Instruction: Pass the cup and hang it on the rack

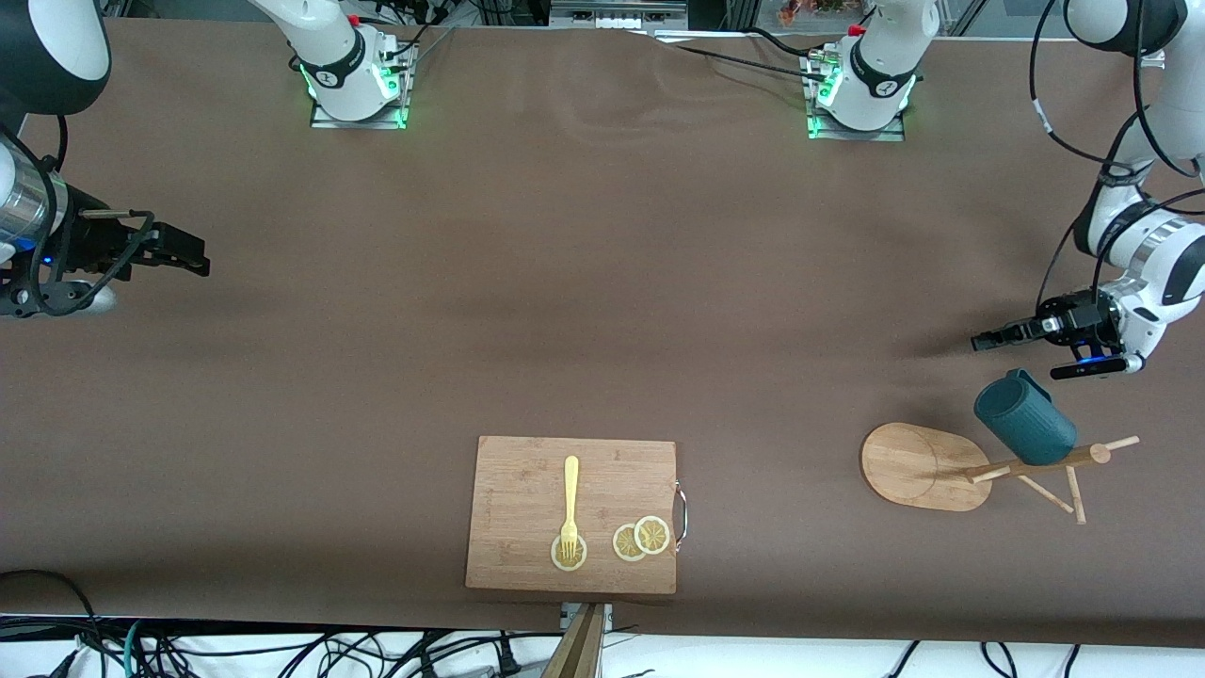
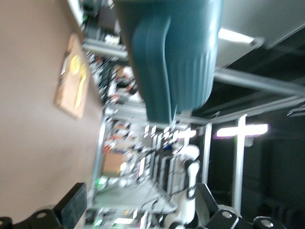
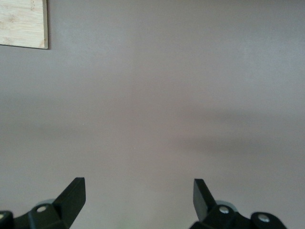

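Ribbed teal sides and a small loop handle mark the cup (image 1: 1024,422), which hangs on a thin dowel peg of the rack (image 1: 927,467) at the left arm's end of the worktop (image 1: 565,282). That rack is pale wood: flat oval base, slim pole, thin pegs fanning out. Its base sits well in from the worktop's camera-side edge.

Just above the cup hovers the left tool (image 1: 987,341), fingers spread and clear of the cup, nothing pinched. In the left wrist view the cup (image 2: 174,52) fills the space ahead of the spread fingers (image 2: 71,202).

Over bare brown worktop at its own end, the right tool (image 1: 193,256) waits, fingers (image 3: 74,195) spread wide, holding nothing.

Mid-worktop lies a rectangular bamboo cutting board (image 1: 527,471) with a metal handle, carrying a yellow fork (image 1: 570,504) and three lemon slices (image 1: 642,539). Wide open surface separates the board from the rack.
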Tool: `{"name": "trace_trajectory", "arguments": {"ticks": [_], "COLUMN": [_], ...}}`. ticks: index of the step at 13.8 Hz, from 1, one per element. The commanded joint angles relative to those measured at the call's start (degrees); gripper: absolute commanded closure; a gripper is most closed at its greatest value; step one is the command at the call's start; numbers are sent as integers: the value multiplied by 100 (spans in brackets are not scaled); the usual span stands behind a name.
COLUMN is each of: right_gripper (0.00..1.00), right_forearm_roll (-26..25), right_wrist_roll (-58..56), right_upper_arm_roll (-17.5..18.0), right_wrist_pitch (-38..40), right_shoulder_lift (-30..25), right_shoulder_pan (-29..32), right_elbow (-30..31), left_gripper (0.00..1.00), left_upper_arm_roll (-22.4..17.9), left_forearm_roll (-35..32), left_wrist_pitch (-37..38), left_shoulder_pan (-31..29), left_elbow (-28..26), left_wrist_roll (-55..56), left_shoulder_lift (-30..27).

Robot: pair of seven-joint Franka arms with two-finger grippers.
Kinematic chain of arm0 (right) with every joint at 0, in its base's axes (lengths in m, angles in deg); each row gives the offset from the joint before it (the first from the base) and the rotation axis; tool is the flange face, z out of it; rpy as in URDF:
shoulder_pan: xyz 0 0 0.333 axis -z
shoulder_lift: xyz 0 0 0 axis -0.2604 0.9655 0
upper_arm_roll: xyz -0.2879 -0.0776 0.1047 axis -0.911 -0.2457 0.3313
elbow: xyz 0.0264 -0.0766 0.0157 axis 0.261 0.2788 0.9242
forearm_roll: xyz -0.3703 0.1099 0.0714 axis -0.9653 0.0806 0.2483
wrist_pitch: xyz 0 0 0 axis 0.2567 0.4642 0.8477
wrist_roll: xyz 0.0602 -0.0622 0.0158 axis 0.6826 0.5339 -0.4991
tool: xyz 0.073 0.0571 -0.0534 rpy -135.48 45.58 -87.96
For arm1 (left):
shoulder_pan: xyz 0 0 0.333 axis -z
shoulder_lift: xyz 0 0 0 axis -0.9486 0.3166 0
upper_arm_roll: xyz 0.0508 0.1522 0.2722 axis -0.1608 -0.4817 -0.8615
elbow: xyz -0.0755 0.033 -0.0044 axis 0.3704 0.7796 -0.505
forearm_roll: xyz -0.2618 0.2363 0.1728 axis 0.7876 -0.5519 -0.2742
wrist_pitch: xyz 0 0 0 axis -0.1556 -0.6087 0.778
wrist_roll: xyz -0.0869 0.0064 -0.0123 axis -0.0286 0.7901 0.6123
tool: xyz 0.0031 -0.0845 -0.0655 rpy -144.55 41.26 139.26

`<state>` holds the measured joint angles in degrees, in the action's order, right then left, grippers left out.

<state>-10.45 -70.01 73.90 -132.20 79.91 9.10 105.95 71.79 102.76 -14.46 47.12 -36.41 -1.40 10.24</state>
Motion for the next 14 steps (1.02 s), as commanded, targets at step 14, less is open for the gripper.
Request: {"name": "trace_trajectory", "arguments": {"ticks": [14], "right_gripper": [0], "right_forearm_roll": [-26], "right_wrist_roll": [24], "right_upper_arm_roll": [19], "right_wrist_pitch": [-9], "right_shoulder_lift": [-83], "right_shoulder_pan": [-7], "right_elbow": [17], "left_gripper": [0], "left_upper_arm_roll": [-63], "left_forearm_roll": [-5598], "left_wrist_pitch": [-886], "left_shoulder_pan": [1464], "left_elbow": [1206], "left_wrist_roll": [1727], "left_shoulder_lift": [-2379]}}
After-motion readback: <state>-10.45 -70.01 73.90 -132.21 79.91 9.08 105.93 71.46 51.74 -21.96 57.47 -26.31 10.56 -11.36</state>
